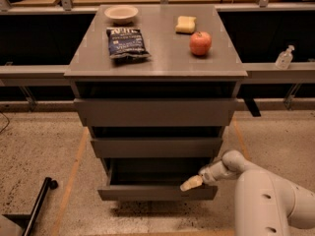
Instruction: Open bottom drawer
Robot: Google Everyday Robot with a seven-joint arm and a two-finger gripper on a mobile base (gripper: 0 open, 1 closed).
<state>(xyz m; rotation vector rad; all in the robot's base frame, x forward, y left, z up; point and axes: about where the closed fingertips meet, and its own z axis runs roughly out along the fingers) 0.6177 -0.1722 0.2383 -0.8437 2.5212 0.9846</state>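
The bottom drawer is the lowest grey front of the cabinet and stands pulled out toward me, its dark inside showing above the front. My gripper reaches in from the lower right on a white arm. Its pale tip sits at the top edge of the drawer front, right of the middle, touching or just above it. The middle drawer and the top drawer stand less far out.
On the cabinet top lie a white bowl, a blue chip bag, a yellow sponge and a red apple. A clear bottle stands on the right ledge. A black pole lies at lower left.
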